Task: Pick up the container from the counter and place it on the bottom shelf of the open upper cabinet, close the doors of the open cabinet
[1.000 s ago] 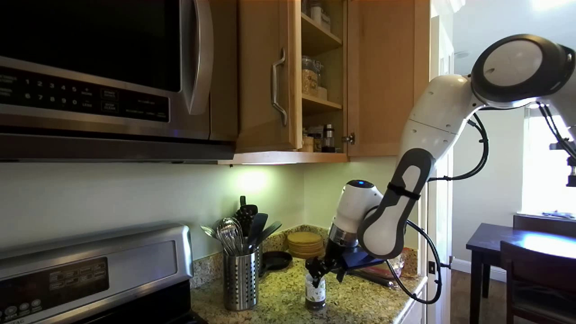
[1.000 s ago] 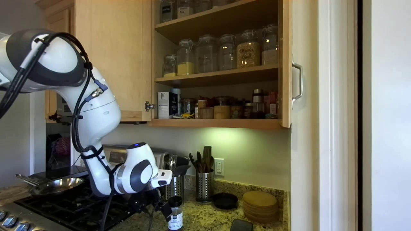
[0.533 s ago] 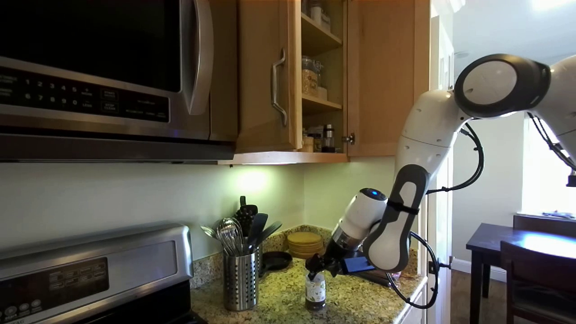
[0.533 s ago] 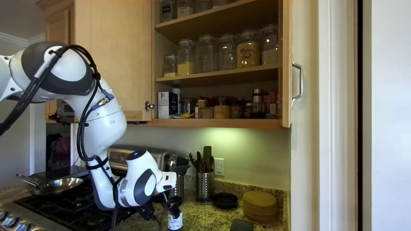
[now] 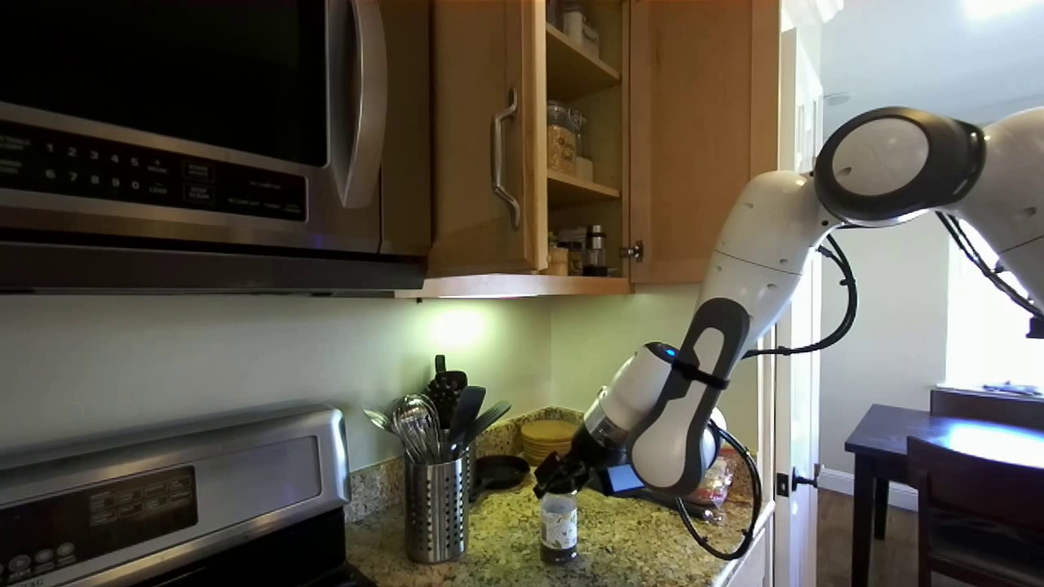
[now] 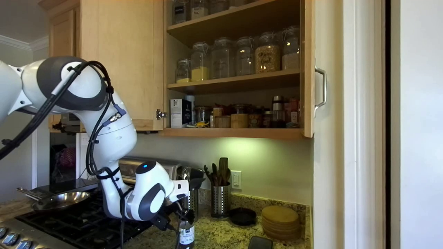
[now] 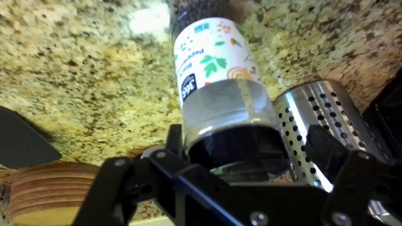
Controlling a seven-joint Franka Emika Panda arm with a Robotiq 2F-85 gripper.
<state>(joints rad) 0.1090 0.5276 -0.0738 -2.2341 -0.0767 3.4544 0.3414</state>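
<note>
Fingers (image 7: 325, 150) stand wide apart, the jar's (image 5: 559, 528) cap (image 7: 237, 144) obscured in both exterior views.

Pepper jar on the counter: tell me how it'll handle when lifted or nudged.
The pepper jar is probably stiff: its clear walls look rigid. Its smooth, round body could slip, or roll if toppled. Dark contents show low down, so it may resist tipping.

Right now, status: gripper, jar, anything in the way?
Gripper open around the cap. Jar standing on counter, ungripped. Utensil holder apart from it, likely no obstacle.
</note>
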